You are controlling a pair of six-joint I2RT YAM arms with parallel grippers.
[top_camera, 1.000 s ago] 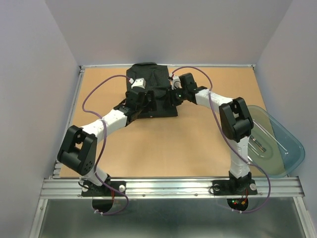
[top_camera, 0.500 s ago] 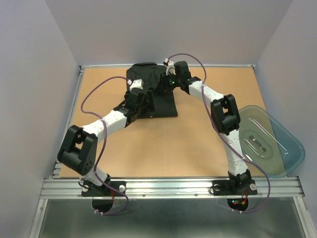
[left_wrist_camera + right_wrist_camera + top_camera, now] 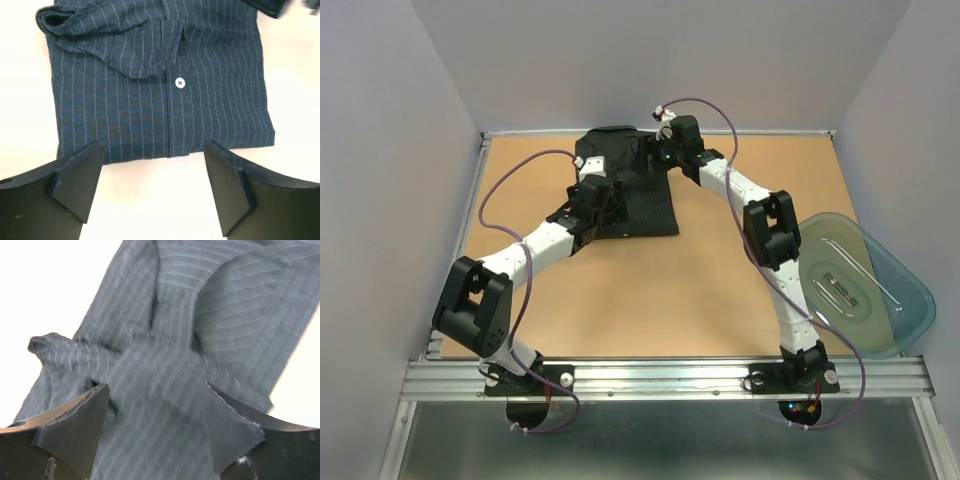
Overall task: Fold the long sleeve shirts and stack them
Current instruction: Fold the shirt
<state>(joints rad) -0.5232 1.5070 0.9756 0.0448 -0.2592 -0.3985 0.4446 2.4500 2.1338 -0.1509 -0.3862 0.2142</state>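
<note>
Risk, as I judge it: right jaws sit low over the pinstriped shirt, so a lift could snag cloth & pull the fold open; the rumpled sleeve end may spill out too. Shirt lies folded, far centre of table. Right arm stretches to its far edge, jaws apart, gripping nothing; left arm hovers at near edge, jaws wide, empty.

The right gripper is sliding away across the shirt towards its far edge, jaws spreading apart (narrower a moment ago), while the left gripper is edging slightly leftwards.
</note>
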